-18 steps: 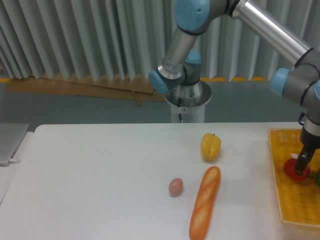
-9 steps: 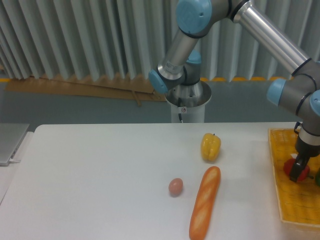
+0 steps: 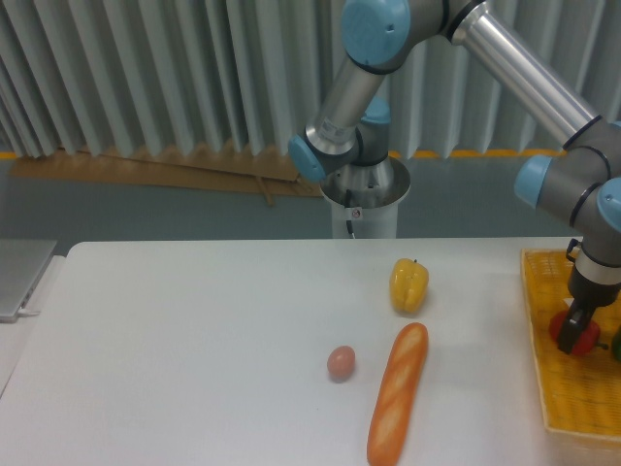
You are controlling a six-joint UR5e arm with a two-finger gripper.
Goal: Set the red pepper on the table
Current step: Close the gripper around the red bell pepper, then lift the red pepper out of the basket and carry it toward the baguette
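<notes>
The red pepper (image 3: 565,332) lies in the yellow woven basket (image 3: 555,393) at the table's right edge. My gripper (image 3: 579,328) comes straight down onto it, with its dark fingers (image 3: 580,316) shut on the pepper's top. The fingers hide the pepper's middle, and red shows on both sides of them. The pepper still sits low, at the level of the basket floor. The white table (image 3: 194,340) stretches out to the left of the basket.
A yellow pepper (image 3: 408,284) stands mid-table, with a long bread loaf (image 3: 398,390) just in front of it. A small pinkish egg (image 3: 341,362) lies to the left of the loaf. Something green (image 3: 616,345) shows at the basket's right edge. The arm's base (image 3: 364,194) is behind the table.
The wrist and gripper have shifted slightly left over the basket and settled around the red pepper. The items on the table have not moved.
</notes>
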